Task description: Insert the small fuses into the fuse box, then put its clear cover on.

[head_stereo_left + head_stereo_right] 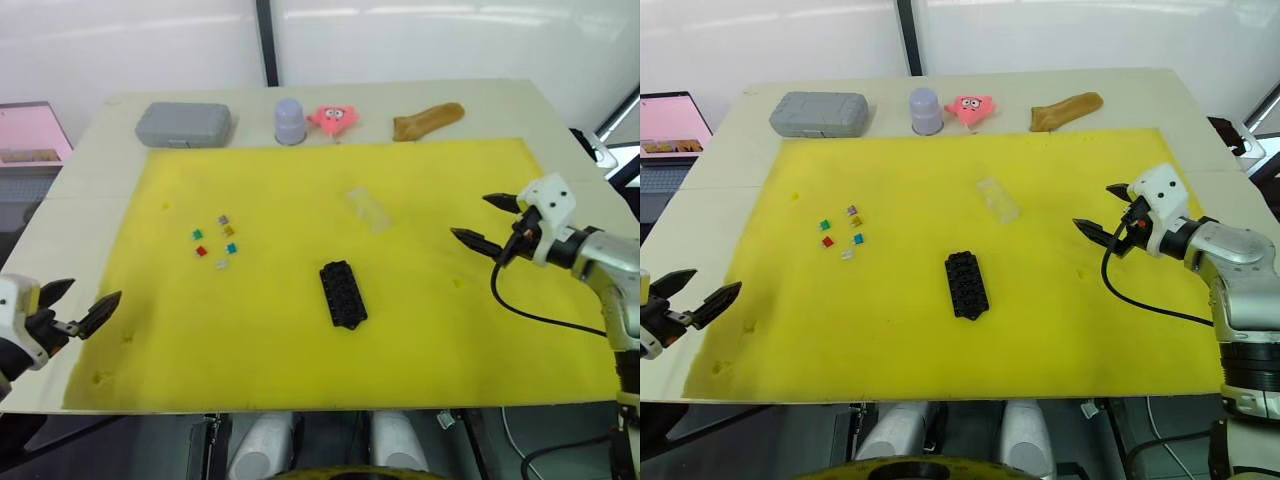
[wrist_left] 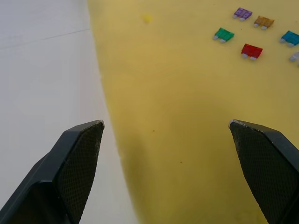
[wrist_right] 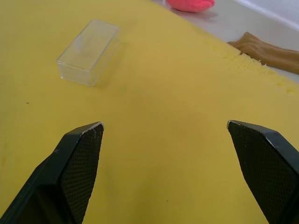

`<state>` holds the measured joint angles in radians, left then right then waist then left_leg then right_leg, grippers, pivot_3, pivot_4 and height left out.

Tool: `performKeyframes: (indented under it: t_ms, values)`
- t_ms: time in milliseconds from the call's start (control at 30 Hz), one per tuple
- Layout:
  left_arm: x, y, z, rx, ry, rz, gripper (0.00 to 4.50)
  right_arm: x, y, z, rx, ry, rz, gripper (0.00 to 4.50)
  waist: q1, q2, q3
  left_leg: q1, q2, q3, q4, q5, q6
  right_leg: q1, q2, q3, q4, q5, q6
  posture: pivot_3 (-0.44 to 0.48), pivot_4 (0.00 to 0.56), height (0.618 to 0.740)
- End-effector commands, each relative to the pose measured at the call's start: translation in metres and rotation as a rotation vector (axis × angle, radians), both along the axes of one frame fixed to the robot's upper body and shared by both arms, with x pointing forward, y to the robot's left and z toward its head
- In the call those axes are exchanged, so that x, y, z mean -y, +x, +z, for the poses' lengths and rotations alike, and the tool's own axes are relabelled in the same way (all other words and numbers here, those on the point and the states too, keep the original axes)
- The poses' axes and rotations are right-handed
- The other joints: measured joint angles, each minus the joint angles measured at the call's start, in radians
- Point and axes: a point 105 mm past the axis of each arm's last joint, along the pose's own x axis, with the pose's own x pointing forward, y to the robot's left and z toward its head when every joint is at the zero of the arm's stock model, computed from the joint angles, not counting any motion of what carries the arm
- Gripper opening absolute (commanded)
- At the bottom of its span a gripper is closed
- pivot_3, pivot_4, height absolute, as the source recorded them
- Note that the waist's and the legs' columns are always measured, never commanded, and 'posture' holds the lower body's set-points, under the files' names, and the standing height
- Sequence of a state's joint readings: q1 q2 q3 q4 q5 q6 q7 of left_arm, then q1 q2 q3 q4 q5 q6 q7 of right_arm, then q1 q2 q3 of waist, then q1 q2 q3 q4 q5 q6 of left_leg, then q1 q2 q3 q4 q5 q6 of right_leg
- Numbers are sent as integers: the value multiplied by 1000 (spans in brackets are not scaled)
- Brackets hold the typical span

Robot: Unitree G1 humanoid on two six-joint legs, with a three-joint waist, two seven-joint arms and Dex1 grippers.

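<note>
The left gripper (image 1: 85,305) hangs at the near left corner of the yellow foam mat (image 1: 430,330), over its left edge, fingers spread wide and holding nothing. The right gripper (image 1: 484,222) hovers over the mat's right side, farther in, jaws likewise wide apart and empty.

Near the middle of the mat, a little toward its near edge, lies the black fuse box (image 1: 343,294), long axis running roughly near to far; from here its slots look unfilled, though they are too small to be sure. To its left and slightly farther off sit the small fuses (image 1: 215,241) in a loose cluster: green, red, teal, purple, tan and a pale one, all loose on the foam and well apart from the box. Farther still, right of centre, the clear cover (image 1: 367,208) lies flat on the mat, apart from everything else.

Beyond the mat's far edge, on the bare worktop (image 1: 70,190), stand a grey case (image 1: 184,124), a lilac cup (image 1: 290,121) upside down, a pink star toy (image 1: 334,117) and a tan glove-like item (image 1: 427,121).

The task looks unstarted: the first fuse is yet to be picked. The left gripper is nearest the cluster; the next move likely calls for a reach over one fuse and a narrow, careful pinch
</note>
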<state>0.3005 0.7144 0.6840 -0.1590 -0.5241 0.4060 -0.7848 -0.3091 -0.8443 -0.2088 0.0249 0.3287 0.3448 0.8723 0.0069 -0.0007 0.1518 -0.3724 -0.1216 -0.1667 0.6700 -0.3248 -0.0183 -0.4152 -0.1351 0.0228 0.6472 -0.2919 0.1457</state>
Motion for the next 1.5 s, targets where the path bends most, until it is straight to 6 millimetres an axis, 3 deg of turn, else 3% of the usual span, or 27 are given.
performKeyframes:
  t_ms: [33,767,1233,1367,1500]
  values:
    - [-1,-1,13,38,15,-7,4500,-1,-1,15,56,-2,12,4476,0,0,0,0,0,0,0,0,0,0,0,0,0,0,0,0,150,740]
    - [-3,0,11,12,48,1,4500,-7,-1,11,48,34,23,4476,0,0,0,0,0,0,-1,0,0,0,0,0,0,0,0,0,150,740]
    - [2,7,20,43,25,-11,4500,-10,1,12,55,31,39,4476,1,0,0,0,0,0,-1,0,0,-1,0,0,0,0,0,0,150,740]
    - [12,14,31,60,-129,-41,4500,-26,-4,20,56,33,112,4476,1,0,0,0,0,0,-1,0,-1,-1,0,0,0,0,0,0,150,740]
    - [28,22,32,-77,-311,-155,4500,-73,-25,39,39,116,331,4476,-2,0,0,-1,1,-1,-1,1,-1,-2,1,0,2,0,0,0,150,740]
